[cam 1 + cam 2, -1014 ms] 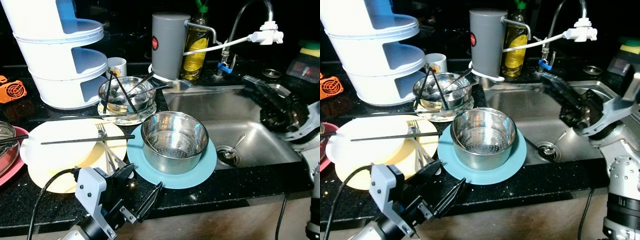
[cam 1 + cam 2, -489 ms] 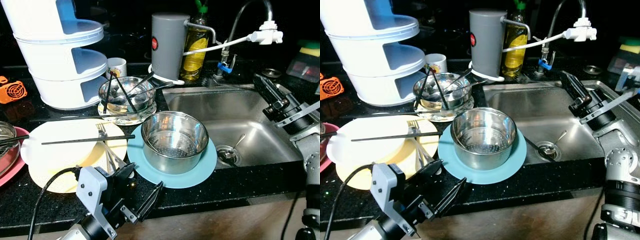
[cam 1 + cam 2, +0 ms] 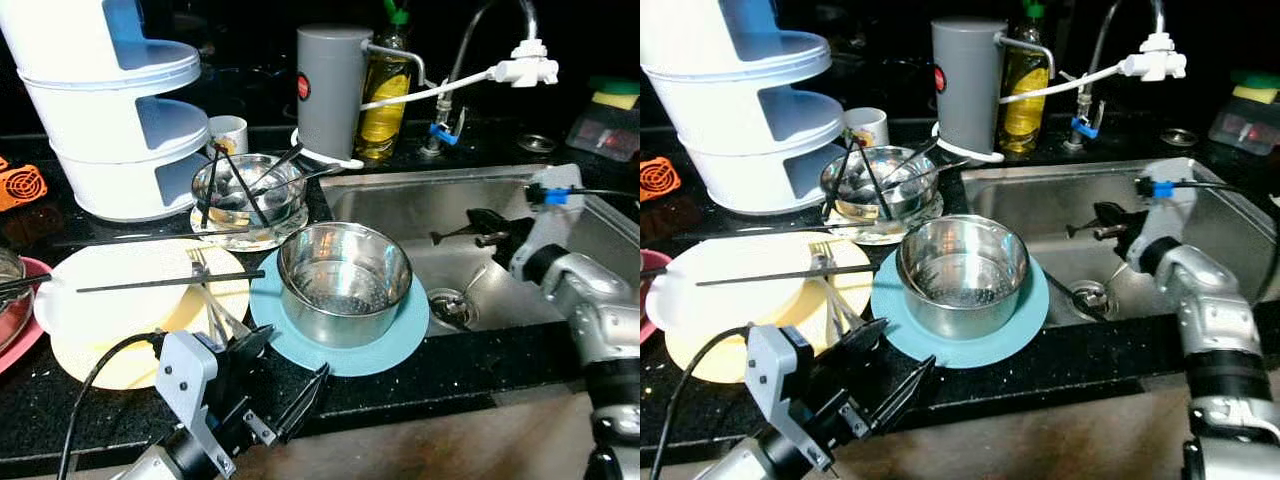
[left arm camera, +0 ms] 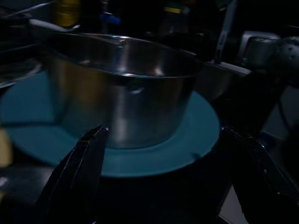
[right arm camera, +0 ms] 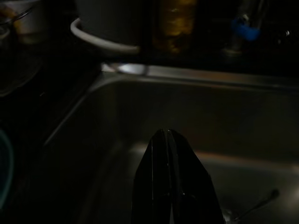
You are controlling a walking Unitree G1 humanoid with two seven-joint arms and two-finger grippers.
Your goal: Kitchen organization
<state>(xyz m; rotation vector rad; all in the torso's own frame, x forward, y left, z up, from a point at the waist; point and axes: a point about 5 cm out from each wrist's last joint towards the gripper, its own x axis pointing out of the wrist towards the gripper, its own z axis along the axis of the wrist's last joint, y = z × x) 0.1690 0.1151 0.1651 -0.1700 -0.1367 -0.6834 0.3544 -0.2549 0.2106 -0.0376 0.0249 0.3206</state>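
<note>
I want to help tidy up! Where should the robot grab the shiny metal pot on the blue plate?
Probably the pot's near rim, one finger inside, one outside. It stands upright and open-topped on the blue plate, too wide to straddle. The left end effector is open just in front of it.

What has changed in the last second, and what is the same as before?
The right claw swung from beside the sink's right rim down to just above the sink, and now points toward the soap bottle with its fingers shut and empty. The left claw stayed open at the counter's front edge. The pot, the teal plate under it and the spoon in the sink did not move.
</note>
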